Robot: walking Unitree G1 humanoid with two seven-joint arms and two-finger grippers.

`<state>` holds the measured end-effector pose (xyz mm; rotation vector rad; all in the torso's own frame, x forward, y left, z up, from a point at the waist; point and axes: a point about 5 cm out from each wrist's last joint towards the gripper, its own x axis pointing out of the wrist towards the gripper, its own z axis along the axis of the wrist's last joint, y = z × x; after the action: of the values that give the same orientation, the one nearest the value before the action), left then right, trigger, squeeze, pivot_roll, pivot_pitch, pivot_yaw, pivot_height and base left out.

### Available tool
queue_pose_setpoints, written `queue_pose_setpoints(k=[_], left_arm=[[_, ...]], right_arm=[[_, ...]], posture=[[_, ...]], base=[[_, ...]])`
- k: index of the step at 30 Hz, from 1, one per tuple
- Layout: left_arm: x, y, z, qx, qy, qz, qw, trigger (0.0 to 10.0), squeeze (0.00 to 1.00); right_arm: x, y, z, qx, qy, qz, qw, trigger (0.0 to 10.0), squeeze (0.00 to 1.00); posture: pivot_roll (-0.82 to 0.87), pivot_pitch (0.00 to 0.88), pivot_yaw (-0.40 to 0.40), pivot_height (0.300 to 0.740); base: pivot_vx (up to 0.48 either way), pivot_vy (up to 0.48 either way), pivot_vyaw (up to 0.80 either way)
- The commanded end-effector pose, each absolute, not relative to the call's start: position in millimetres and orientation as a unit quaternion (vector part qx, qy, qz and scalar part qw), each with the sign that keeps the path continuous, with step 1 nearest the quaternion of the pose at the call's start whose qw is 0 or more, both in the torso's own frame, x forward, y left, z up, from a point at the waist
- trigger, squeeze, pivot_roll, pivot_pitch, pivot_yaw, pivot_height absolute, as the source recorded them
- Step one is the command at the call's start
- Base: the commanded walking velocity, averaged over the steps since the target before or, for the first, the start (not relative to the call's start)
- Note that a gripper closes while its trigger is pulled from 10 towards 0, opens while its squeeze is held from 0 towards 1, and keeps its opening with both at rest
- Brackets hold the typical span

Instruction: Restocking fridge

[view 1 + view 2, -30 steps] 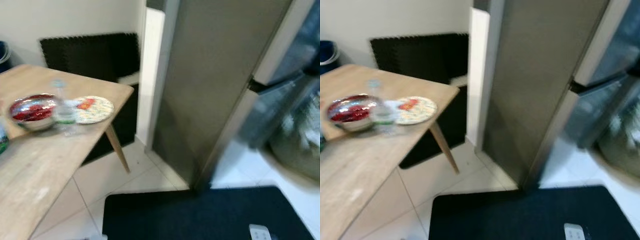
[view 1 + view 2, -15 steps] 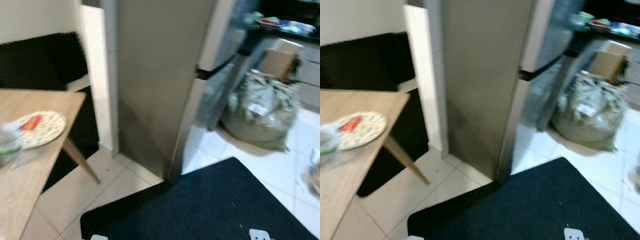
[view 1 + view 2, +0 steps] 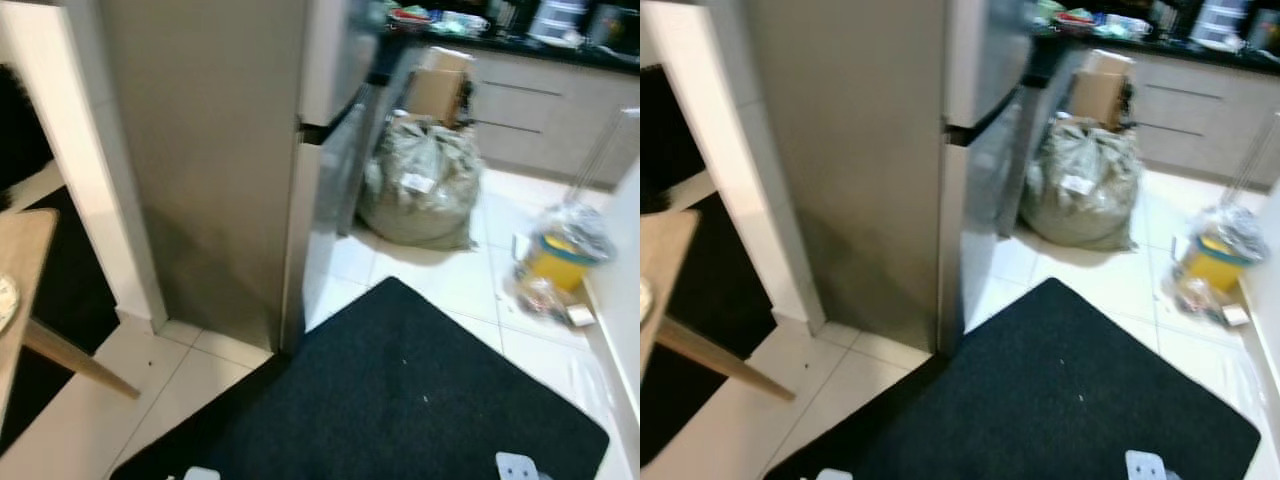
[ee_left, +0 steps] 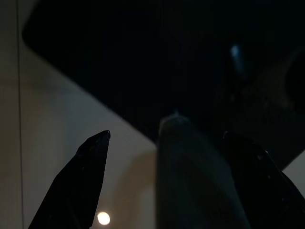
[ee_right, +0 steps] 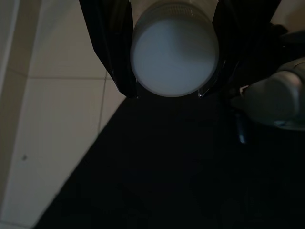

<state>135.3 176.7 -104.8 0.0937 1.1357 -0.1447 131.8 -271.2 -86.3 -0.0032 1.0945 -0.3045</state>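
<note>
Right gripper (image 5: 174, 52) clamped around a white-capped container (image 5: 174, 55), likely rigid, smooth and slip-prone, best gripped mid-body; left gripper (image 4: 176, 143) apparently closed around a dim grey cylinder (image 4: 190, 176).

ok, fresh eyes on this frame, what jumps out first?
The tall steel fridge, doors shut, stands at upper left, with the black mat spread on the white tiles in front. Behind it a bulging grey sack sits on the floor. The right gripper clamps a white round-ended container.
</note>
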Motion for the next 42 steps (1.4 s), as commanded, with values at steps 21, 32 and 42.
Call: queue_pose_setpoints(k=[21,32,42], left_arm=[[125.3,173.0,-108.3,0.03,0.554,-0.082,0.828,10.0,0.0],[124.8,172.6,-108.4,0.033,0.554,-0.087,0.827,10.0,0.0],[124.6,173.2,-108.4,0.036,0.554,-0.089,0.827,10.0,0.0]], right_arm=[[136.6,-269.0,-85.2,-0.007,0.509,-0.14,0.849,10.0,0.0],[136.4,-268.8,-85.3,-0.011,0.51,-0.138,0.849,10.0,0.0],[135.9,-268.8,-85.4,-0.019,0.511,-0.133,0.849,10.0,0.0]], posture=[[-0.07,0.0,-0.053,0.74],[-0.07,0.0,-0.052,0.74],[-0.07,0.0,-0.052,0.74]], base=[[0.0,0.0,-0.11],[0.252,0.0,0.0],[0.286,0.0,0.0]])
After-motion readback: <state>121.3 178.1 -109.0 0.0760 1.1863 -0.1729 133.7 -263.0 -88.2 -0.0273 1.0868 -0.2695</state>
